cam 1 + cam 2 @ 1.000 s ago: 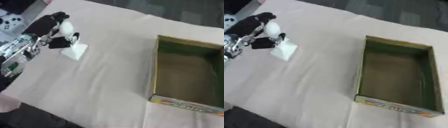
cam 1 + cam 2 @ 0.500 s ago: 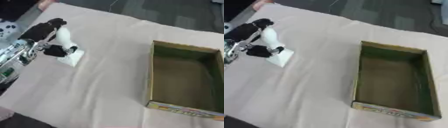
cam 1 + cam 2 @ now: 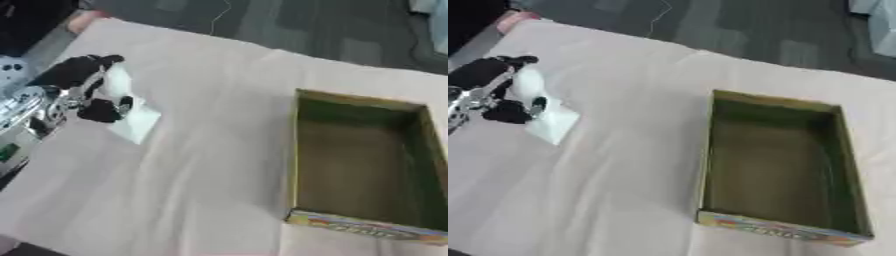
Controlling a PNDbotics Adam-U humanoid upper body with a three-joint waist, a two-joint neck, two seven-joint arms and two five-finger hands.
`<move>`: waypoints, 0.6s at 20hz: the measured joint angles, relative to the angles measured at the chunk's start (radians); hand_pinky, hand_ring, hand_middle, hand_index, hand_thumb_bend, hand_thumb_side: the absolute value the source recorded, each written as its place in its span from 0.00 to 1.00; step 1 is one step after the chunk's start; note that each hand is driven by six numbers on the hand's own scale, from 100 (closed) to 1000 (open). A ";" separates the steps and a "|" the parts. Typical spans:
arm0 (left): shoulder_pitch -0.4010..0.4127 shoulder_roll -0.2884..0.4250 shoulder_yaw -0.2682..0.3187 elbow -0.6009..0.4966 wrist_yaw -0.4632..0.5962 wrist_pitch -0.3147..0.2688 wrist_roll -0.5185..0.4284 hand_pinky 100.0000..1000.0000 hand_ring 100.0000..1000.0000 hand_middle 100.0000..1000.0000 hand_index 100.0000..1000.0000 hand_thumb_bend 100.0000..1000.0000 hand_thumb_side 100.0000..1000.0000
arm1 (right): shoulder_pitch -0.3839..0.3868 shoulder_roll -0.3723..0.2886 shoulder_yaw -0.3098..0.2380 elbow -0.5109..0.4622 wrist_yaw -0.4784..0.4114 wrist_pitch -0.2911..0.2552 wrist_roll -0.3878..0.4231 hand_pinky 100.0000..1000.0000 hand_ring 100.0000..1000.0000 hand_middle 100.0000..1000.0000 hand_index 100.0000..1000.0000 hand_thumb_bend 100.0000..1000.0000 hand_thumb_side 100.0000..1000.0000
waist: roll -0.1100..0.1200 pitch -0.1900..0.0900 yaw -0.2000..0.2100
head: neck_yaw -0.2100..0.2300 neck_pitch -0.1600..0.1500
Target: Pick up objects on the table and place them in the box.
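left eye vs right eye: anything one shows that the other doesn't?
Only the left eye view shows a white thing with dark spots at its left edge, beyond the arm. The right eye view shows the box's near right corner, which the left eye view cuts off; it just frames the scene shifted leftward. Both share the left hand curled round a white object on the cloth-covered table, the green box standing empty, and a pinkish thing at the far table corner.

bare cloth (image 3: 210,150) between left hand (image 3: 83,85) and box (image 3: 359,160), box open-topped
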 measured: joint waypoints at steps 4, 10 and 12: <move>0.000 -0.007 0.000 0.004 0.000 -0.013 0.017 0.00 0.00 0.00 0.14 0.00 0.40 | 0.000 0.000 0.000 0.000 0.000 0.000 0.000 0.38 0.30 0.32 0.48 0.00 1.00 | 0.000 0.000 0.000 | 0.000 0.000; 0.002 -0.010 -0.002 0.016 -0.033 -0.068 0.076 0.00 0.00 0.00 0.10 0.00 0.47 | 0.000 0.000 0.000 0.000 0.000 0.003 0.004 0.38 0.30 0.32 0.48 0.00 1.00 | 0.000 -0.001 0.000 | 0.000 0.000; 0.004 -0.013 -0.002 0.016 -0.038 -0.078 0.094 0.00 0.00 0.00 0.10 0.00 0.45 | 0.000 0.000 0.000 0.000 -0.001 0.003 0.004 0.38 0.30 0.32 0.48 0.00 1.00 | 0.000 -0.001 0.000 | 0.000 0.000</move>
